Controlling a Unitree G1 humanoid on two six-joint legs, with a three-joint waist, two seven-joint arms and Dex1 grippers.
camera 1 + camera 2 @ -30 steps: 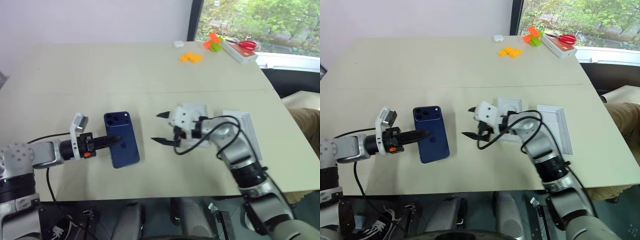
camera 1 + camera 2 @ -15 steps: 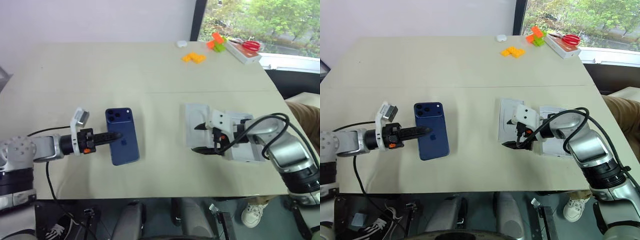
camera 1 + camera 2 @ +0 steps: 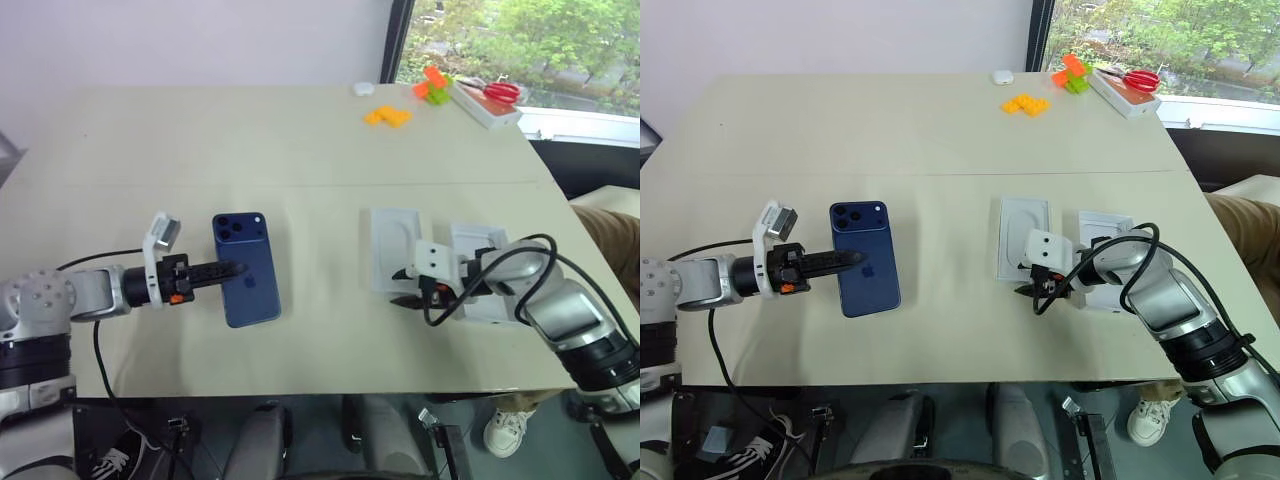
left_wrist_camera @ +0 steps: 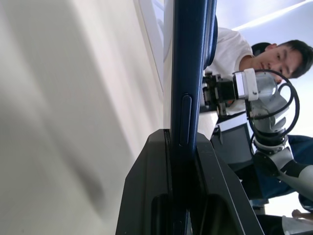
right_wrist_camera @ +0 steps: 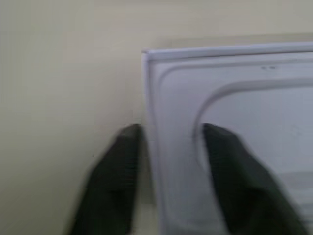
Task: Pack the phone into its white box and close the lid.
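Left eye view: the left gripper (image 3: 233,269) was clamped on the phone (image 3: 245,270), holding it by its left long edge, back facing up, camera cluster at the far end, above the table (image 3: 200,140). The right gripper (image 3: 408,286) sat at the near corner of the thin white piece (image 3: 394,248), which lay flat on the table, well apart from the phone. Just right of that piece lay the white box (image 3: 480,280), partly hidden by the right arm.

Right eye view: same layout (phone to the left, thin piece and box to the right, bare table between). The lid could not be told apart here.

Left wrist view: the two black fingers (image 4: 146,196) were closed tight on the phone's thin edge, just below its side button; the phone ran straight away from the claw. A person (image 4: 254,49) sat beyond the table.

Right wrist view: the right claw's fingers (image 5: 115,166) straddled the thin piece's corner, one finger outside its edge over the table, the other over the oval recess. Jaws were narrowed, not fully shut; whether they actually pinched the piece could not be told.
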